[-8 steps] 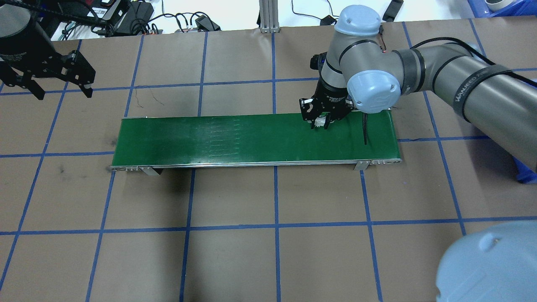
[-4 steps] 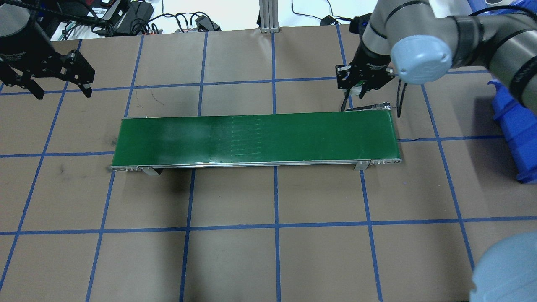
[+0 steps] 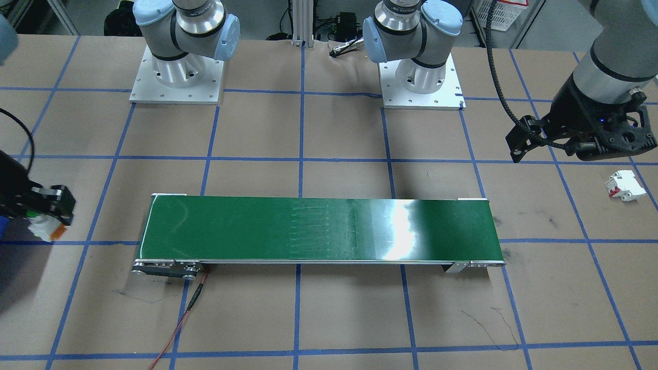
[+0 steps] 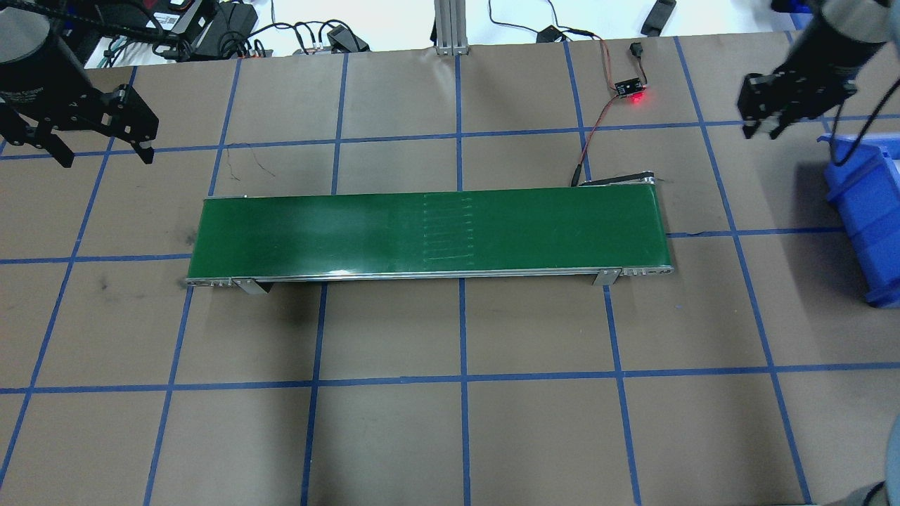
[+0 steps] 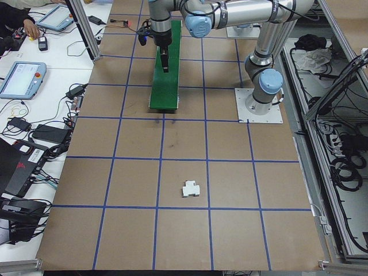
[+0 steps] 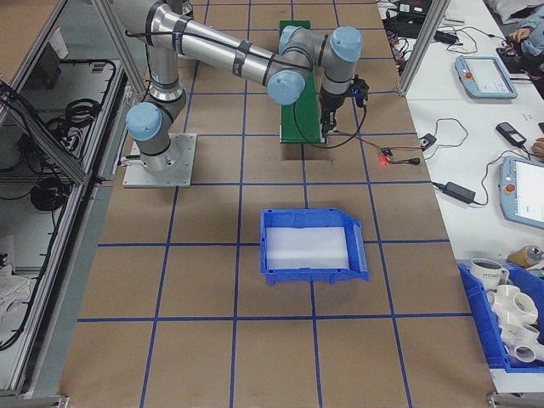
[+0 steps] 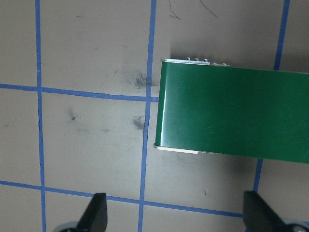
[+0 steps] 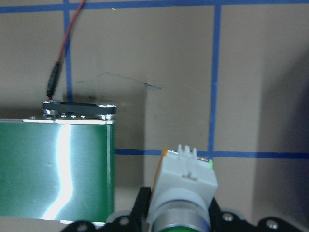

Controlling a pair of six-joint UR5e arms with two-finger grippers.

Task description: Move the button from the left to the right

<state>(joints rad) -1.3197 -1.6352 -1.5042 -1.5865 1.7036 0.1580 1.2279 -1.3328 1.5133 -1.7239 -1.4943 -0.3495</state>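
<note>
The button (image 8: 186,181) has a whitish body and a grey collar, with a green cap just showing at the frame's bottom edge. My right gripper (image 8: 178,215) is shut on it and holds it above the brown table, just past the right end of the green conveyor belt (image 8: 53,169). From the front, the right gripper (image 3: 43,218) and the button (image 3: 45,228) sit at the view's left edge. Overhead, the right gripper (image 4: 763,126) hangs at the far right. My left gripper (image 4: 105,154) hovers open and empty beyond the belt's (image 4: 429,232) left end; its open fingers (image 7: 96,215) show in the left wrist view.
A blue bin (image 4: 868,211) stands at the table's right edge, close below the right gripper. A small board with a red light (image 4: 631,89) and its wire lie behind the belt's right end. A white breaker with a red lever (image 3: 624,186) lies near the left gripper.
The right gripper, shut on the button, has lifted off the belt's right part and travelled right and toward the back, off the belt, to beside the blue bin. The left arm has not moved.
</note>
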